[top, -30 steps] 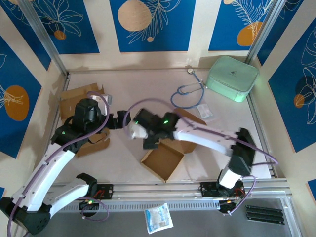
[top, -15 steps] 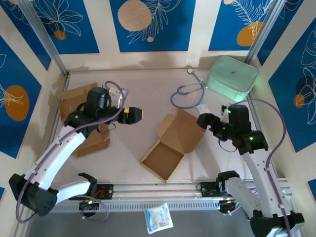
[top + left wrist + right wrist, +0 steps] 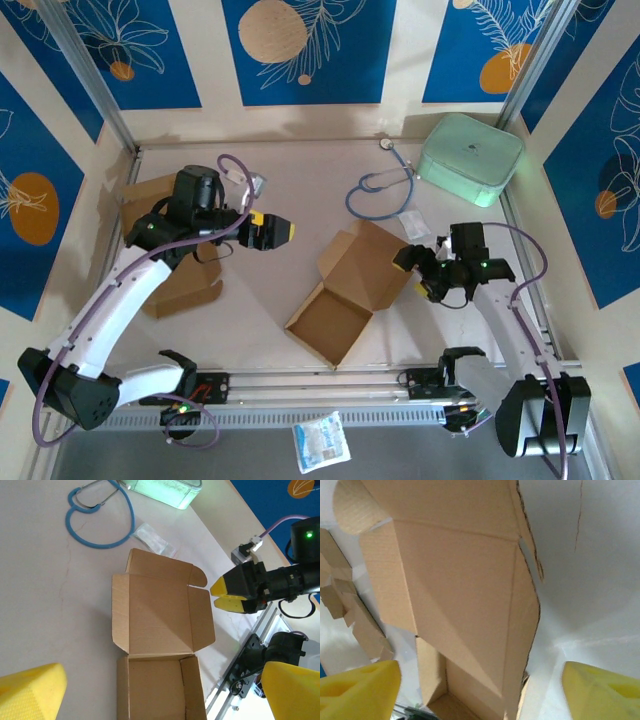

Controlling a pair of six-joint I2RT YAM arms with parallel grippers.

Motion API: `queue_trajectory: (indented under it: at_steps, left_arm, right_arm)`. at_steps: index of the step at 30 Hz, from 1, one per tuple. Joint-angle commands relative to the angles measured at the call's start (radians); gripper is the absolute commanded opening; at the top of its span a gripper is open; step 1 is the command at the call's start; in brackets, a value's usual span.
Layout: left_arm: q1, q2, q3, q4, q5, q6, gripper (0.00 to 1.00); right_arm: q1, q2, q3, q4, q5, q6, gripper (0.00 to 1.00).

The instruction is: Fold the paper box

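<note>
Tabletop (image 3: pixel 45 610); paper box (image 3: pixel 160 630) cropped below.

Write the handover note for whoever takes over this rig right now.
Left hand: open, empty, raised to the left of the box.
Right hand: open, empty, close to the box's right edge, facing the lid; contact unclear.
Box: mid-table, lid flap raised.
Done: tray looks formed.
Left: fold the lid over and tuck it in.
Other cardboard lies by the left arm.
</note>
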Motion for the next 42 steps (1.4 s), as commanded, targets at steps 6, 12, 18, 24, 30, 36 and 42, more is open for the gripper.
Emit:
queue_trajectory:
  at_steps: [6, 12, 18, 24, 30, 36, 42]
  left_arm:
    - [-0.003, 0.024, -0.196, 0.396, 0.004, -0.116, 1.00]
    - [-0.013, 0.072, -0.181, 0.397, -0.113, -0.142, 1.00]
    - [-0.013, 0.149, -0.043, 0.215, -0.142, -0.077, 0.99]
    - [-0.008, 0.344, 0.218, -0.073, -0.174, 0.022, 0.97]
    - [-0.009, 0.500, 0.435, -0.242, 0.037, 0.309, 0.94]
    - [-0.014, 0.645, 0.600, -0.452, 0.059, 0.456, 0.96]
    - [-0.072, 0.769, 0.654, -0.533, -0.034, 0.489, 0.98]
  right_arm:
    - [0.028, -0.003, -0.033, 0.108, 0.010, -0.104, 0.59]
    - [0.021, 0.028, -0.016, 0.141, 0.021, -0.173, 0.44]
    - [0.022, 0.069, -0.013, 0.167, 0.005, -0.187, 0.29]
    - [0.021, 0.041, 0.014, 0.154, -0.041, -0.312, 0.02]
    - [0.045, 0.022, 0.038, 0.194, -0.082, -0.418, 0.00]
    - [0.111, -0.016, 0.056, 0.201, -0.042, -0.512, 0.00]
    - [0.140, -0.054, 0.072, 0.197, -0.025, -0.557, 0.00]
